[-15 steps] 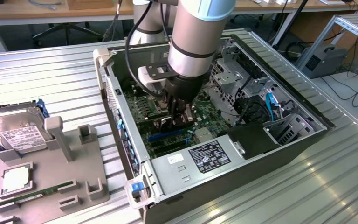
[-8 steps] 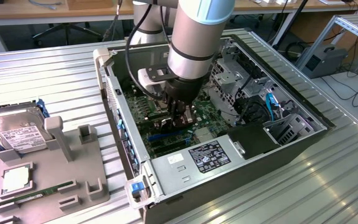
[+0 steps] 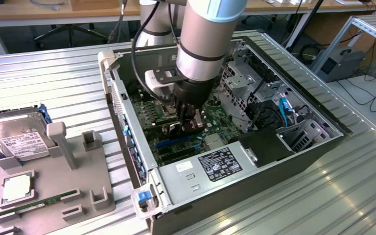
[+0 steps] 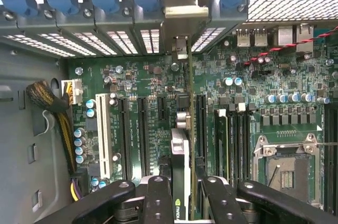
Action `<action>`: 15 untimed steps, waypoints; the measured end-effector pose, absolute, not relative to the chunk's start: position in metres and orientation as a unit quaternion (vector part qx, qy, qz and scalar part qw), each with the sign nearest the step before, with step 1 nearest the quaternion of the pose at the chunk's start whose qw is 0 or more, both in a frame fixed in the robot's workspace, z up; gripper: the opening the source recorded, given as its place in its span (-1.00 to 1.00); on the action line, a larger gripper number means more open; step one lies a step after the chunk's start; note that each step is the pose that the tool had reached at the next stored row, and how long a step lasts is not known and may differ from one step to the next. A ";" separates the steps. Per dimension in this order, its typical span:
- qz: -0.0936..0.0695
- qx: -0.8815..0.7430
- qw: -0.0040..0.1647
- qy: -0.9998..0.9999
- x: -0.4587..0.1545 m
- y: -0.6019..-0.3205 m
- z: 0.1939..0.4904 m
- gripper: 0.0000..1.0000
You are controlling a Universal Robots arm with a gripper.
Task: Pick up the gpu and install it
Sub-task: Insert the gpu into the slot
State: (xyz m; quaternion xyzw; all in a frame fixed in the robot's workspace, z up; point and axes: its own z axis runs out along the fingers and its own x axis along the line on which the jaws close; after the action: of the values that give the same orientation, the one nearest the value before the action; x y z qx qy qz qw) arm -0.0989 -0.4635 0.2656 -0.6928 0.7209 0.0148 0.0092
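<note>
The thin, flat, tan-and-dark gpu (image 4: 181, 145) is held edge-on, clamped in the black gripper (image 4: 185, 184) inside the open grey computer case (image 3: 253, 196). Its long axis is aligned with the black slots of the green motherboard (image 4: 142, 76) below, and its silver bracket (image 4: 182, 7) is turned toward the rear openings.

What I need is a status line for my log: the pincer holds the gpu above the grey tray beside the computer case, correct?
No. The pincer does hold the gpu, but inside the open computer case, above the green motherboard, not above the grey tray beside it. The exterior view shows this.
</note>
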 end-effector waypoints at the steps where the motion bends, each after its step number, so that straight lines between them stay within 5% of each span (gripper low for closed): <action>1: 0.013 -0.693 0.012 0.721 -0.099 -0.463 0.266 -0.46; 15: 0.007 -0.693 0.017 0.720 -0.104 -0.463 0.262 -0.46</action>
State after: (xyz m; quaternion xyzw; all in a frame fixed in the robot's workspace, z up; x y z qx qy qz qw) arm -0.1041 -0.4631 0.2617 -0.6933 0.7204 0.0073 0.0168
